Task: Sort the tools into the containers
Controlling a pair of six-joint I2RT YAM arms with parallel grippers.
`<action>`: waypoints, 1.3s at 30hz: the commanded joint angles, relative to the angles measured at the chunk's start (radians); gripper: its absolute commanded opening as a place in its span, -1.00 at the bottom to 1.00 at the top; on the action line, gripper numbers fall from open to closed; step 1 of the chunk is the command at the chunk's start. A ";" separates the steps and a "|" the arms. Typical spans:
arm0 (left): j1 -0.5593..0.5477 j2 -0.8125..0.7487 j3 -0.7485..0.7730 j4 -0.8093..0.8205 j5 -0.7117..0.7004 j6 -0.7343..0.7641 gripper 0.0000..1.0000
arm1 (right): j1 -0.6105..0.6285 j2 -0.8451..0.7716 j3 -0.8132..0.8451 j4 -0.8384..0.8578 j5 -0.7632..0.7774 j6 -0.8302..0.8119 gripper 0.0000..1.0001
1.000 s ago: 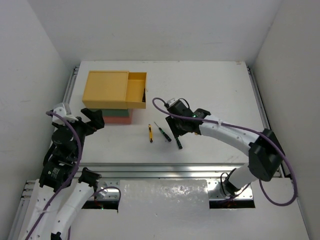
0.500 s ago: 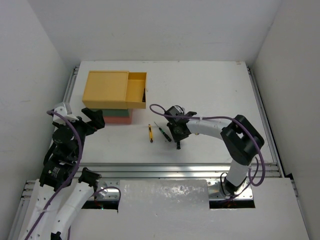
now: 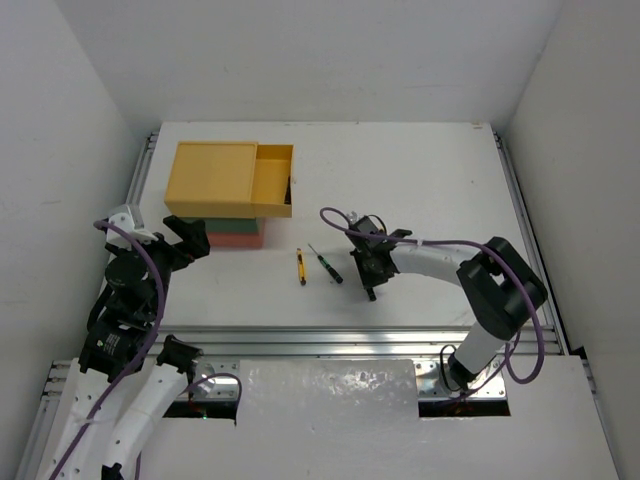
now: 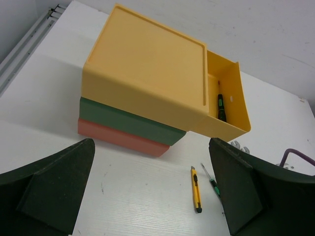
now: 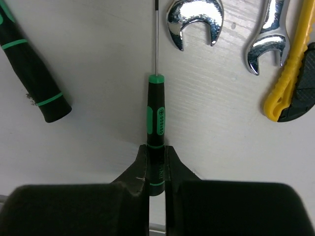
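- Right wrist view: the right claw [image 5: 156,169] is clenched on the black-and-green handle of a thin screwdriver [image 5: 156,118]. The screwdriver lies flat on the table [image 5: 98,142], with its tip pointing away from the claw.
- So the step in hand looks like the grab. The screwdriver does not look lifted yet.
- Close by lie a fat screwdriver [image 5: 30,81], a wrench [image 5: 194,14], a second wrench [image 5: 266,34] and a yellow knife [image 5: 290,83]. None of them touch the held one.
- Next, I think, comes a lift straight up, so nothing gets bumped. Then it needs a carry over to the yellow drawer [image 4: 226,98], which is pulled open.
- A green-marked screwdriver [image 4: 220,105] lies in that drawer, so this one likely belongs there too.
- The right arm is bent and reaches low over the middle of the table, claw pointing down.
- The left claw [image 3: 190,235] is released, fingers wide apart, holding nothing. It hovers just in front of the stacked boxes.
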 commanded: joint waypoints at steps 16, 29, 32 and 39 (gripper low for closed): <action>-0.002 0.028 0.001 0.032 0.010 0.000 1.00 | -0.004 -0.337 0.249 0.271 -0.367 0.094 -0.88; -0.004 0.065 0.001 0.040 0.035 0.006 1.00 | -0.001 0.323 1.180 -0.067 -0.400 0.149 -0.66; -0.004 0.065 -0.002 0.043 0.047 0.011 0.99 | 0.001 0.424 1.335 -0.184 -0.405 0.113 -0.26; -0.005 0.074 -0.003 0.048 0.063 0.015 0.99 | 0.002 0.283 1.253 -0.194 -0.347 -0.010 0.16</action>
